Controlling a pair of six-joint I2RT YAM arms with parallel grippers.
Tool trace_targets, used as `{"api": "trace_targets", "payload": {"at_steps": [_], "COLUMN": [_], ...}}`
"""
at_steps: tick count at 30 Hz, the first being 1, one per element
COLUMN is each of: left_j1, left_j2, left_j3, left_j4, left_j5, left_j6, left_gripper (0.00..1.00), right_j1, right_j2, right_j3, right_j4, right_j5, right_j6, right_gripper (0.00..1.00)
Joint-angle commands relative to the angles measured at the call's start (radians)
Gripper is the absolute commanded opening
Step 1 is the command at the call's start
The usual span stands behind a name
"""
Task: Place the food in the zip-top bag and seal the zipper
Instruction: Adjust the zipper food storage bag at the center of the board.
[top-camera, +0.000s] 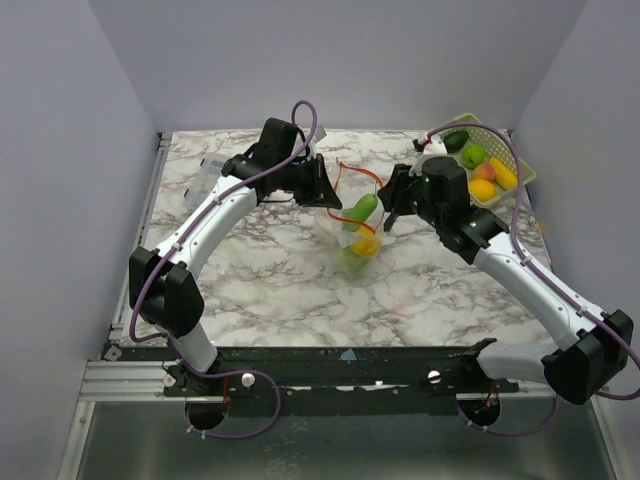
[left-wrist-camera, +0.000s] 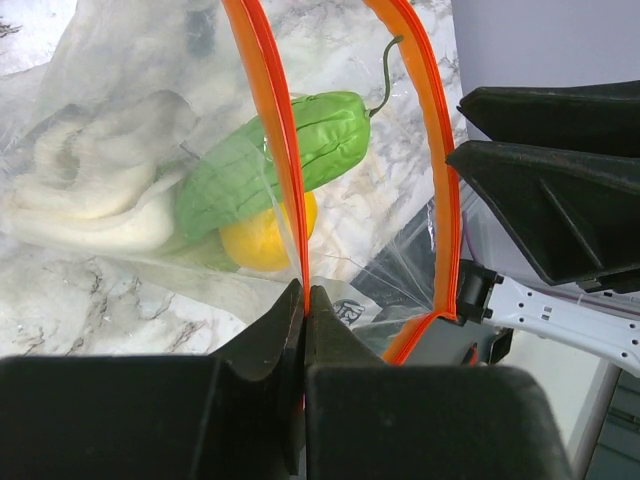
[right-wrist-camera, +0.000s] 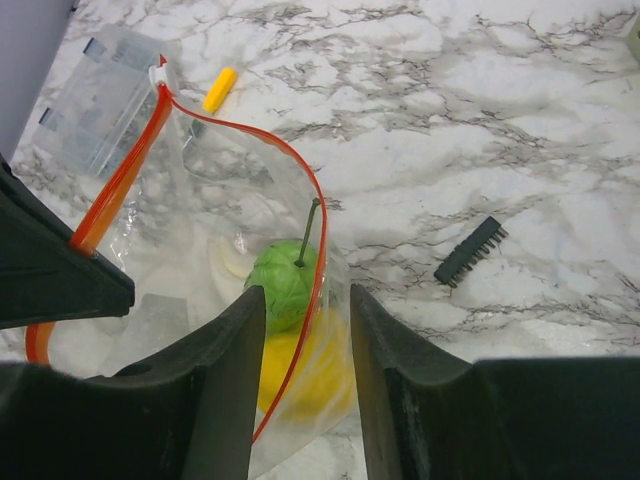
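The clear zip-top bag (top-camera: 352, 238) stands open at the table's middle. It holds a green gourd (left-wrist-camera: 270, 165), a yellow fruit (left-wrist-camera: 262, 242) and a white piece (left-wrist-camera: 90, 200). My left gripper (top-camera: 325, 190) is shut on the near side of the orange-red zipper (left-wrist-camera: 265, 90) and holds the mouth up; in its wrist view the gripper (left-wrist-camera: 303, 295) pinches the strip. My right gripper (top-camera: 390, 205) is open. In its wrist view the gripper (right-wrist-camera: 307, 292) straddles the zipper's other side (right-wrist-camera: 290, 160), above the green gourd (right-wrist-camera: 283, 283) and the yellow fruit (right-wrist-camera: 300, 370).
A pale green basket (top-camera: 520, 160) at the back right holds more toy food: green, orange, yellow. A short yellow stick (right-wrist-camera: 220, 90), a clear plastic box (right-wrist-camera: 100, 100) and a black comb-like piece (right-wrist-camera: 470, 250) lie on the marble table (top-camera: 270, 290).
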Motion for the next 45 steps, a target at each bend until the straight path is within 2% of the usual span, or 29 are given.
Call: {"api": "trace_targets", "payload": {"at_steps": [1, 11, 14, 17, 24, 26, 29, 32, 36, 42, 45], "left_j1": [-0.004, -0.005, -0.005, -0.005, -0.006, -0.005, 0.004, 0.015, 0.019, 0.019, 0.020], "left_j2": [-0.017, -0.023, -0.018, -0.020, -0.101, -0.109, -0.070, -0.012, -0.041, -0.108, -0.105], "left_j3": [-0.006, -0.008, -0.005, 0.016, -0.006, -0.047, -0.101, -0.125, -0.131, -0.056, -0.048], "left_j4": [0.014, 0.016, 0.017, 0.009, 0.069, 0.107, 0.124, 0.115, 0.109, 0.074, 0.088], "left_j5": [0.030, 0.037, 0.041, 0.055, 0.053, 0.054, 0.040, 0.036, -0.001, 0.004, 0.012], "left_j6": [0.008, 0.003, -0.001, -0.011, -0.081, -0.097, -0.108, -0.108, -0.095, -0.083, -0.086], "left_gripper": [0.00, 0.00, 0.00, 0.00, 0.00, 0.00, 0.00, 0.00, 0.00, 0.00, 0.00], "right_j1": [0.006, 0.006, 0.005, 0.017, 0.063, 0.064, 0.063, 0.064, 0.064, 0.064, 0.064], "right_j2": [0.007, 0.093, 0.118, 0.148, 0.129, 0.112, 0.094, 0.156, 0.220, 0.138, 0.105], "right_j3": [-0.008, 0.045, 0.060, 0.122, 0.279, 0.268, 0.144, 0.089, 0.158, 0.242, 0.214], "right_j4": [-0.033, -0.022, -0.013, -0.038, -0.104, -0.090, 0.026, 0.075, 0.015, 0.016, 0.044], "right_j5": [0.018, -0.005, -0.043, -0.055, -0.071, -0.095, -0.111, -0.093, -0.093, -0.119, -0.134], "right_j6": [-0.011, -0.043, -0.032, -0.021, -0.008, 0.017, 0.063, 0.063, 0.034, 0.033, 0.059], "right_gripper": [0.39, 0.28, 0.18, 0.01, 0.01, 0.01, 0.00, 0.00, 0.00, 0.00, 0.00]}}
